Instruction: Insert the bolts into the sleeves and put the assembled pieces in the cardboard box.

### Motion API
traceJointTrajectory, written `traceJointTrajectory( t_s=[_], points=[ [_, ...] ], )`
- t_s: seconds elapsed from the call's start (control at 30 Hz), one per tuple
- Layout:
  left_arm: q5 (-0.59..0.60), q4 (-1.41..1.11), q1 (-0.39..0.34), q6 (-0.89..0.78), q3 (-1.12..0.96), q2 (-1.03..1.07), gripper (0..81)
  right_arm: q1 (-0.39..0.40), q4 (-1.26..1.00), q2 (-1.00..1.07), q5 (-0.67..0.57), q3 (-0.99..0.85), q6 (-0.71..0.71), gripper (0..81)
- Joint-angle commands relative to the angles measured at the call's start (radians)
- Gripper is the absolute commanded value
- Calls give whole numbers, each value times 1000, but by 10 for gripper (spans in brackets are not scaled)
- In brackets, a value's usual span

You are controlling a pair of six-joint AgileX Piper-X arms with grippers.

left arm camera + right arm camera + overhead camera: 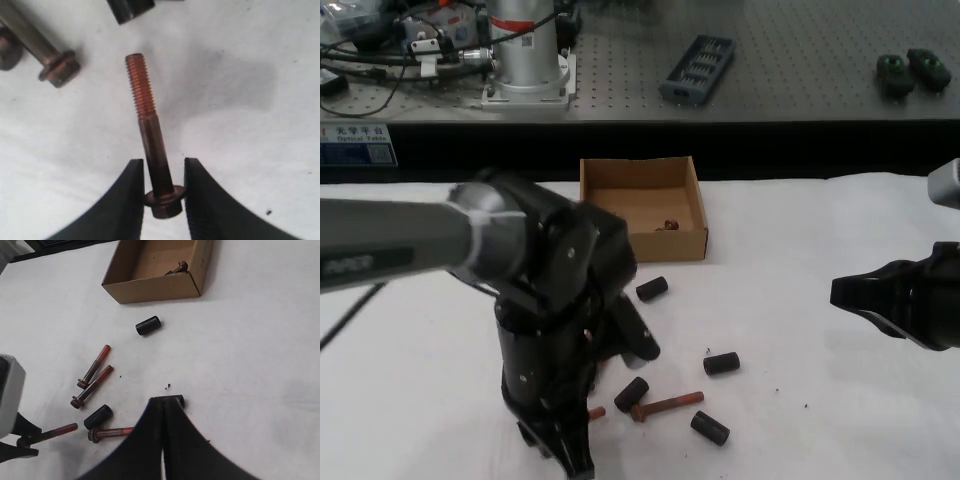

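Observation:
My left gripper point(164, 164) is shut on a copper bolt point(150, 130) just above its flanged head, over the white cloth. In the high view that arm's gripper point(568, 445) points down at the near edge, and the bolt's end point(596, 412) sticks out beside it. The right gripper point(163, 402) is shut with nothing in it, and it hovers at the right side point(855, 292). Loose black sleeves point(651, 290) point(721, 363) point(631, 393) point(710, 428) and another bolt point(667, 405) lie on the cloth. The cardboard box point(645, 243) holds one assembled piece point(177, 267).
Two more bolts point(93, 366) point(91, 386) lie side by side on the cloth, partly hidden by the left arm in the high view. A second bolt point(40, 45) and a sleeve point(130, 9) lie close to the held bolt. A perforated metal bench point(800, 60) stands behind the box.

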Motion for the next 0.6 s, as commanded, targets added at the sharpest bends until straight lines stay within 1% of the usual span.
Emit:
traceJointTrajectory(
  t_s=[0.0,0.07,0.23,0.27,0.43,0.57],
  points=[
    [97,5,3,41,-5,-72,130,-6,-1,-10,-8,-3,-9,4],
    [157,21,-1,60,-5,-88,130,-6,-1,-10,-8,-3,-19,4],
    [313,135,-38,205,-1,-93,130,-6,-1,-10,-8,-3,-32,4],
    [329,145,-52,220,2,-93,130,-6,-1,-10,-8,-3,-32,4],
    [332,149,-112,247,10,-93,130,-6,-1,-10,-8,-3,-32,4],
    [412,156,-156,277,10,-93,128,-6,-1,-10,-8,-3,-32,4]
  ],
)
